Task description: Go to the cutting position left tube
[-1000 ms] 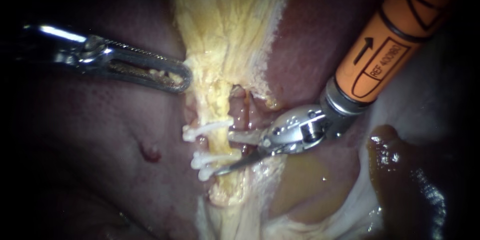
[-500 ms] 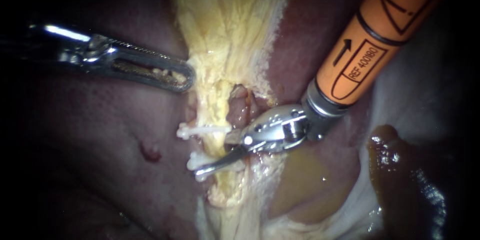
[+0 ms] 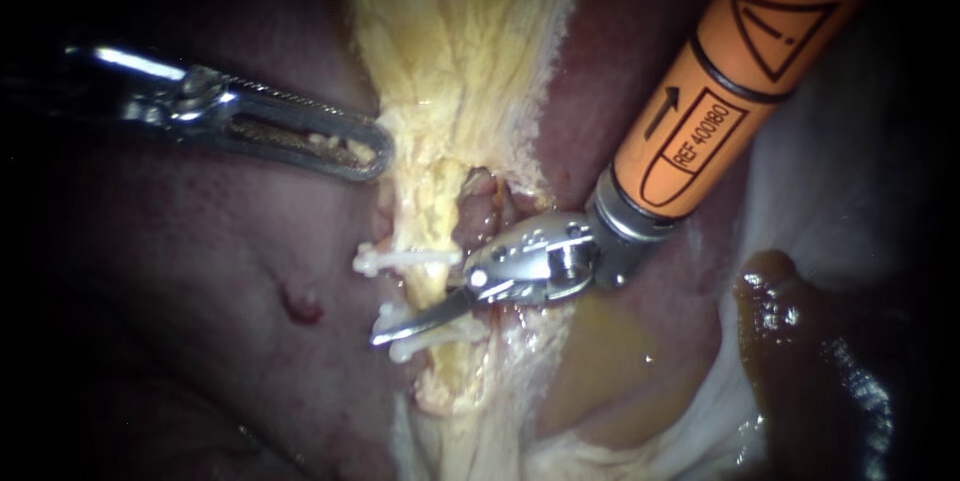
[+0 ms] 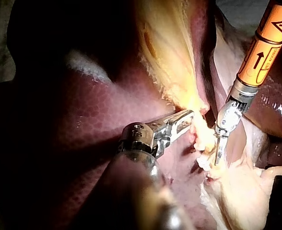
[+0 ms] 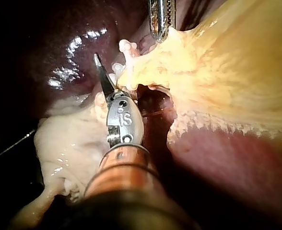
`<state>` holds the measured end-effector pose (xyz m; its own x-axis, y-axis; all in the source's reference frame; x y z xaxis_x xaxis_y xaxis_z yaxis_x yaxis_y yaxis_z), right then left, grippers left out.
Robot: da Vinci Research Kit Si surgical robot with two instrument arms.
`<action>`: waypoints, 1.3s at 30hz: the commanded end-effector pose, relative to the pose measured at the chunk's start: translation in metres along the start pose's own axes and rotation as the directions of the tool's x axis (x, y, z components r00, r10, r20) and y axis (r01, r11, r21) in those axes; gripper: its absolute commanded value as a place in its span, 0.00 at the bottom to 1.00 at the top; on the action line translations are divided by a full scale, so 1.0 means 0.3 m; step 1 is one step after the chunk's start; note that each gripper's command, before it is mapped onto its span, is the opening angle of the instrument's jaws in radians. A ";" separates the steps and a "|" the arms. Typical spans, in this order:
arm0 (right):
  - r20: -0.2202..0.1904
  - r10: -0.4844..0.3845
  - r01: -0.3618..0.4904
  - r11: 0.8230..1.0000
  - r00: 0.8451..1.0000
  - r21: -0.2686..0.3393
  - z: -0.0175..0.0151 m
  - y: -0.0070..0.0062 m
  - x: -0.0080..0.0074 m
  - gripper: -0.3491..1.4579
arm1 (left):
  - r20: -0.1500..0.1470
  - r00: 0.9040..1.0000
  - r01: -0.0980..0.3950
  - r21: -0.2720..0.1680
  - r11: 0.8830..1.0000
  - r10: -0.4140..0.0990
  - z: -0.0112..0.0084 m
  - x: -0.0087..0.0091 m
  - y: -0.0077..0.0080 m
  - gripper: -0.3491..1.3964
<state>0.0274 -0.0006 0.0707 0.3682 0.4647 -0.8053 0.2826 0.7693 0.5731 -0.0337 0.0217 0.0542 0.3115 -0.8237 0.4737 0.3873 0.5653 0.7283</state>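
left instrument (image 3: 375, 153): end effector clenched on yellow tissue (image 3: 450, 61) edge, above-left of left tube (image 3: 432, 293), likely for tension | left tube: white clips (image 3: 400, 260) either side of bare gap | right instrument (image 3: 425, 316): end effector released, blades straddling that gap, seemingly cut-ready

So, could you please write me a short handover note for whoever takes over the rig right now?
Left instrument: shut on the edge of the yellow fatty tissue.
Right instrument, orange-sleeved: open. One thin blade lies across the pale yellow left tube; the other blade is hidden.
Position: the blade sits between the upper white plastic clip and the lower white pair.
Done: the cutting position looks reached.
Left: the tube is uncut. Check that the hidden blade is behind the tube before closing.
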 end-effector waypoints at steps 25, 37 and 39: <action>-0.053 0.008 -0.004 0.998 0.999 0.067 0.004 -0.0081 0.0104 0.96 | 0.000 1.000 0.002 0.000 1.000 -0.002 0.0012 -0.0006 0.0022 0.00; -0.077 0.016 -0.011 0.998 0.997 0.065 0.007 -0.0062 0.0115 0.95 | 0.004 1.000 0.002 0.000 1.000 -0.002 0.0021 -0.0010 0.0021 0.00; -0.079 0.015 -0.010 0.998 0.997 0.065 0.007 -0.0060 0.0115 0.95 | 0.004 1.000 0.002 0.000 1.000 -0.002 0.0021 -0.0011 0.0022 0.00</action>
<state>0.0300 -0.0013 0.0672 0.3009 0.5099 -0.8059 0.3360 0.7342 0.5899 -0.0341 0.0223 0.0548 0.3075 -0.8253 0.4736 0.3880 0.5632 0.7296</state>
